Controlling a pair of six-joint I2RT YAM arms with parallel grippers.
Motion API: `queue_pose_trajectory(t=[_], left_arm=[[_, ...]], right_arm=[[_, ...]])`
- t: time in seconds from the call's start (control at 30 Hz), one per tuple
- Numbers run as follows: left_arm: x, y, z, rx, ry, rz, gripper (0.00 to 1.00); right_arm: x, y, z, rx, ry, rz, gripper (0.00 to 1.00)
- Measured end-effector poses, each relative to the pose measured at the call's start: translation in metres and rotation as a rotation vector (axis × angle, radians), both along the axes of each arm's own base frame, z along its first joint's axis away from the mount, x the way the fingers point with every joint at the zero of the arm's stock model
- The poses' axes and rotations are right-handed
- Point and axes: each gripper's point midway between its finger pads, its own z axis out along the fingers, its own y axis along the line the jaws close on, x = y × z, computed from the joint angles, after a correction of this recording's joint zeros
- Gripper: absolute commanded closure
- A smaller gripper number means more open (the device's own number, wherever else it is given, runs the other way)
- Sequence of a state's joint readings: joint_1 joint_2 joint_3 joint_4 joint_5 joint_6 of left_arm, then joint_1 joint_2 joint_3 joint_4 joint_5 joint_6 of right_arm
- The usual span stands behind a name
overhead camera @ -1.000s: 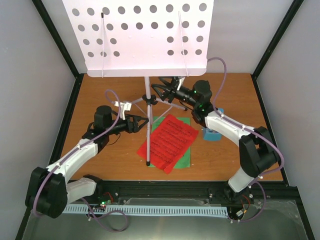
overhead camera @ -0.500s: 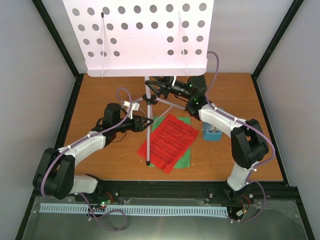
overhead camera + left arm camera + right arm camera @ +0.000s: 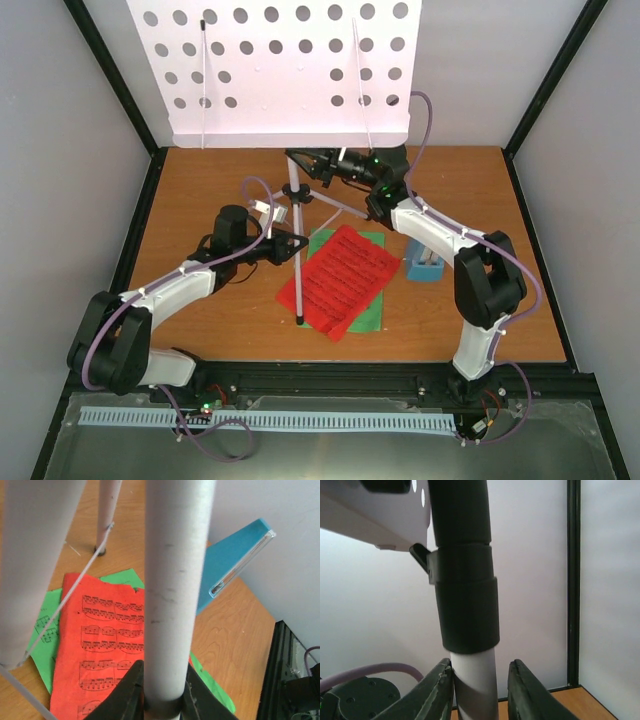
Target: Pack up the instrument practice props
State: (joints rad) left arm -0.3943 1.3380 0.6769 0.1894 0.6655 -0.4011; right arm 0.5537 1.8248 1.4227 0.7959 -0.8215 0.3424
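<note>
Okay, top view first: music stand point(image 3: 290, 70) stands upright at the back middle of the desk point(image 3: 200, 190), its white punched tray up high and silver tripod legs spread below. One front leg runs down along the left edge of the red sheet point(image 3: 340, 280). That sheet lies at a slant on the green sheet point(image 3: 370, 318), mid desk. The blue metronome point(image 3: 424, 262) sits just right of the sheets, beside the right arm's forearm. Left end effector point(image 3: 296, 243) is at the lower pole from the left, and right end effector point(image 3: 300, 163) is at the pole higher up from the right. Left wrist view: left end effector point(image 3: 162, 700) is clamped on the silver tube of the stand point(image 3: 172, 580), black fingers point(image 3: 131, 692) pressed to both sides. Red sheet point(image 3: 100, 650) over green sheet point(image 3: 45, 630) shows behind, metronome point(image 3: 230, 555) to the right on the wood. Right wrist view: right end effector point(image 3: 480, 690) straddles the white pole point(image 3: 472, 680) just under a black collar point(image 3: 465, 605). Its fingers point(image 3: 432, 695) are apart, one against the tube, the other with a gap, so no clamp.
</note>
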Motion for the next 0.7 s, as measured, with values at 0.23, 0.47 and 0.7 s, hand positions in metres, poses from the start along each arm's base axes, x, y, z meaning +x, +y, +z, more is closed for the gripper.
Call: queue_pose_trajectory(t=[0.23,0.47,0.7], left_arm=[[0.002,-0.001,0.000,0.025,-0.041,-0.002,1.00],[0.004,0.000,0.000,0.040,-0.058,0.002,1.00],[0.004,0.000,0.000,0.042,-0.059,0.003,1.00]], right_arm=[[-0.002,0.002,-0.003,-0.017,-0.017,0.023,0.81],[-0.002,0.008,0.003,-0.020,-0.010,0.043,0.66],[0.003,0.015,-0.001,-0.025,0.005,0.051,0.79]])
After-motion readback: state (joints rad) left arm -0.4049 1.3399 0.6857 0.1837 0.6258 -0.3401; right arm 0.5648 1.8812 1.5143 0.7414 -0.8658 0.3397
